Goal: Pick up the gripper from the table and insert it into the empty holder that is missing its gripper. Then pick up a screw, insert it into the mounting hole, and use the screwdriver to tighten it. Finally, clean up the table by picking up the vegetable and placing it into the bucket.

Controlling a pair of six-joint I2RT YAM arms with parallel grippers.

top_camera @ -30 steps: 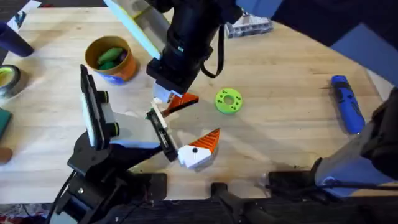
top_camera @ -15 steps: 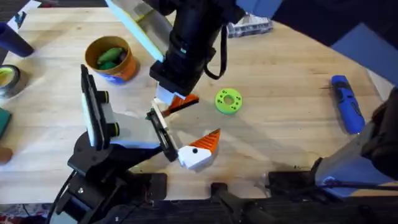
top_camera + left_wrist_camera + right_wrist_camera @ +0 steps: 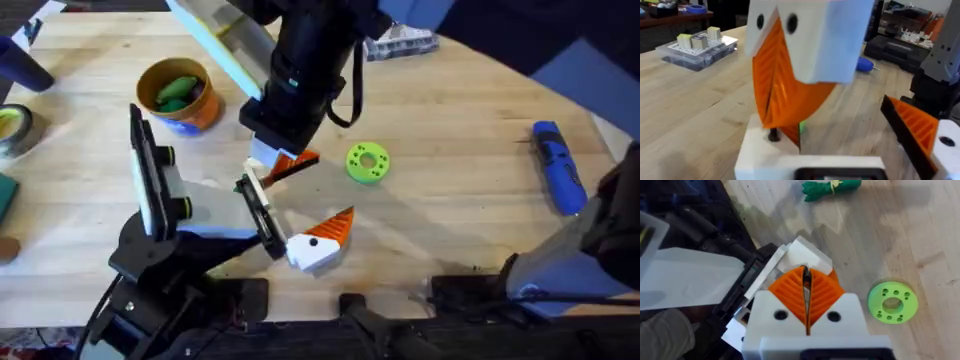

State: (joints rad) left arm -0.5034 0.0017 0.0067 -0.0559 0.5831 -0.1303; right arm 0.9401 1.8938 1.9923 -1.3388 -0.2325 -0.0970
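Keeps small dark screw pinched in near-shut right gripper beside black-and-white blocky holder; judged light, rigid, slick, so best gripped on thin dark body.

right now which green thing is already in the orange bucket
The glossy green vegetable lies inside the bucket; the lime-green holed disc lies flat on the table.

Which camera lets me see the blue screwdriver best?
The overhead view: the screwdriver lies whole on the right side of the table, with nothing covering it. The left wrist view catches just its blue end and metal tip, far off, partly behind a white block.
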